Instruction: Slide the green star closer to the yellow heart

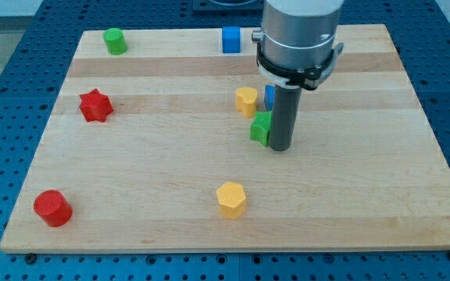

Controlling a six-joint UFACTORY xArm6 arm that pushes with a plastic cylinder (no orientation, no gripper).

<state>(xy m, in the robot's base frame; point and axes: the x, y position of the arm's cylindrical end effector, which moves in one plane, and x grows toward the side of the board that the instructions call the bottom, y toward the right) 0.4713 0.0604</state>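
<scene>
**Green star nearly at the heart**

Green against pale wood: the green star sits just right of the frame's centre, below and slightly right of the yellow heart, near it but seemingly not touching. My tip stands against the star's right flank, placed there, I judge, to shove it leftward and up toward the heart. I have no claw, only the rod, holding nothing. A blue block hides partly behind the rod, beside the heart. The yellow hexagon lies well below, out of the way.
</scene>
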